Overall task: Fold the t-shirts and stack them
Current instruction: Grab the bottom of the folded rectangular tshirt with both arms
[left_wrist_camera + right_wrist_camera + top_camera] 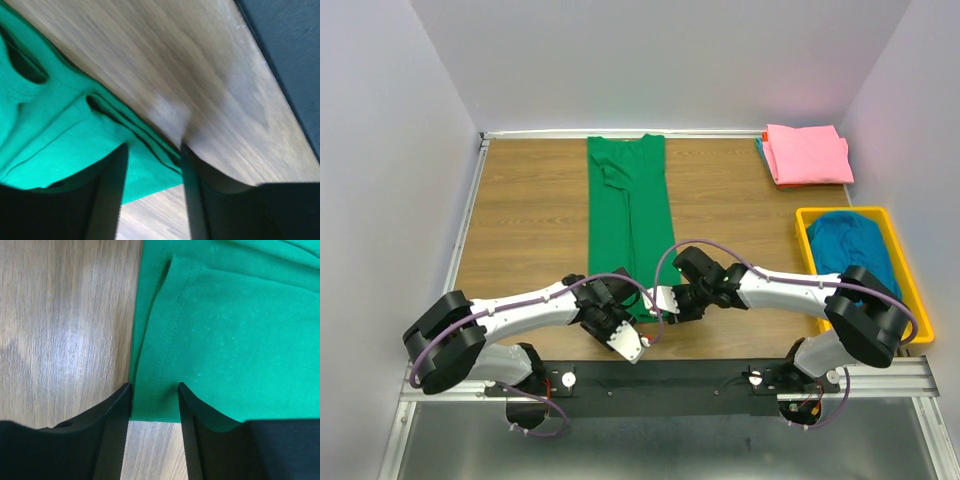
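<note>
A dark green t-shirt (625, 215) lies folded into a long narrow strip running from the back of the table toward me. My left gripper (618, 322) stands open at its near left corner, where the layered hem (150, 165) lies flat between the jaws (153, 147). At the near right corner my right gripper (660, 308) is open too, its jaws (154, 386) straddling the stitched hem edge (155, 365). A folded pink t-shirt (807, 153) rests at the back right. A crumpled teal-blue t-shirt (850, 245) lies in the tray.
A yellow plastic tray (840, 211) sits along the right edge of the wooden table (530, 220). The table's near edge and the black mounting rail (670, 380) lie just behind both grippers. White walls close in the table on three sides.
</note>
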Controlling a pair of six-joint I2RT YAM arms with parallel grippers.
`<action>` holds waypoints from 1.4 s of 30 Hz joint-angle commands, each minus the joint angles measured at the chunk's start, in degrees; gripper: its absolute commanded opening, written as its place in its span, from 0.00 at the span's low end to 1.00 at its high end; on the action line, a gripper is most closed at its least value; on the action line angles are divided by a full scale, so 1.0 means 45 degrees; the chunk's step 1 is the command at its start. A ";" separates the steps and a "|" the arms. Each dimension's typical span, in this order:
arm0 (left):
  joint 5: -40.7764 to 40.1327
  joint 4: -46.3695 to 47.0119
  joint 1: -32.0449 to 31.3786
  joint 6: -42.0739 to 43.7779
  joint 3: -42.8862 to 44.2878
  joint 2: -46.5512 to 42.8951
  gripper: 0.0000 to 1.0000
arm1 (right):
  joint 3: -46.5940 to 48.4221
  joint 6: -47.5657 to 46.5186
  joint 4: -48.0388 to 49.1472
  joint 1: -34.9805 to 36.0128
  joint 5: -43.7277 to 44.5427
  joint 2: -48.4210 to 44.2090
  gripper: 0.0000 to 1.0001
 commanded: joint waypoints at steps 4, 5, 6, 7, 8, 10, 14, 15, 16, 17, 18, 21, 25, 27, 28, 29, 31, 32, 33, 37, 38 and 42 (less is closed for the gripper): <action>-0.0663 0.0829 -0.0058 -0.0237 -0.0780 0.0753 0.28 | -0.0619 0.0235 -0.0095 0.0118 0.0907 0.0732 0.31; -0.0391 0.0829 -0.0039 -0.0256 -0.0722 0.0676 0.20 | -0.0580 0.0352 -0.0095 0.0118 0.0926 0.0771 0.27; -0.0291 0.0829 -0.0058 -0.0276 -0.0721 0.0675 0.16 | -0.0560 0.0411 -0.0095 0.0137 0.0926 0.0752 0.23; -0.0213 0.0848 -0.0058 -0.0295 -0.0683 0.0481 0.14 | -0.0541 0.0470 -0.0095 0.0118 0.0946 0.0713 0.15; -0.0058 0.0829 -0.0039 -0.0334 -0.0682 0.0363 0.07 | -0.0521 0.0547 -0.0095 0.0118 0.0965 0.0597 0.12; 0.0002 0.0829 -0.0019 -0.0432 -0.0663 -0.0124 0.02 | -0.0540 0.0626 -0.0114 0.0137 0.1004 0.0401 0.01; 0.0178 0.0654 -0.0019 -0.0783 -0.0449 -0.1120 0.00 | -0.0424 0.1171 -0.0192 0.0118 0.1063 -0.0398 0.01; 0.0198 0.0576 0.0000 -0.0842 -0.0371 -0.1315 0.00 | -0.0385 0.1270 -0.0231 0.0118 0.1044 -0.0555 0.01; 0.0198 0.0478 0.0039 -0.0862 -0.0157 -0.1685 0.00 | -0.0346 0.1387 -0.0347 0.0118 0.1024 -0.0750 0.00; 0.0295 0.0206 0.0059 -0.0881 -0.0039 -0.1843 0.00 | -0.0306 0.1523 -0.0426 0.0137 0.1005 -0.0946 0.01; 0.0392 0.0068 0.0098 -0.0843 0.0194 -0.2173 0.00 | -0.0229 0.1602 -0.0581 0.0118 0.0985 -0.1334 0.01; 0.0978 -0.0576 0.0098 -0.0667 0.0470 -0.2898 0.00 | -0.0091 0.1798 -0.0972 0.0099 0.0751 -0.2176 0.01; 0.1623 -0.1202 0.0098 -0.0685 0.0956 -0.3542 0.00 | 0.0395 0.2149 -0.1693 0.0137 0.0614 -0.2762 0.01; 0.1721 -0.1280 0.0098 -0.0919 0.1172 -0.3661 0.00 | 0.0572 0.2519 -0.1968 0.0138 0.0691 -0.2900 0.01; 0.1702 -0.1281 0.0098 -0.1056 0.1405 -0.3758 0.00 | 0.0670 0.2598 -0.2028 0.0138 0.0769 -0.2920 0.01; 0.1547 -0.1242 0.0156 -0.1154 0.1465 -0.3836 0.00 | 0.0864 0.2676 -0.2047 0.0138 0.1041 -0.2978 0.00; 0.1390 -0.1028 0.0526 -0.0826 0.1505 -0.4071 0.00 | 0.0983 0.2464 -0.2067 0.0118 0.1548 -0.3057 0.00; 0.1331 -0.0930 0.0740 -0.0610 0.1505 -0.4110 0.00 | 0.1138 0.2076 -0.2067 0.0079 0.1687 -0.3038 0.01; 0.1311 -0.0929 0.1303 -0.0376 0.1524 -0.4072 0.00 | 0.1255 0.1917 -0.2067 -0.0018 0.1688 -0.2960 0.01; 0.1603 -0.0851 0.2768 0.0737 0.1953 -0.3467 0.00 | 0.2036 0.1507 -0.2126 -0.1265 0.0928 -0.2180 0.01; 0.1720 -0.0716 0.3103 0.1165 0.2051 -0.3311 0.00 | 0.2173 0.1099 -0.2126 -0.1404 0.0849 -0.1830 0.01; 0.1702 -0.0169 0.4295 0.1987 0.2481 -0.2511 0.00 | 0.3188 0.0393 -0.2106 -0.2146 0.0399 -0.0989 0.00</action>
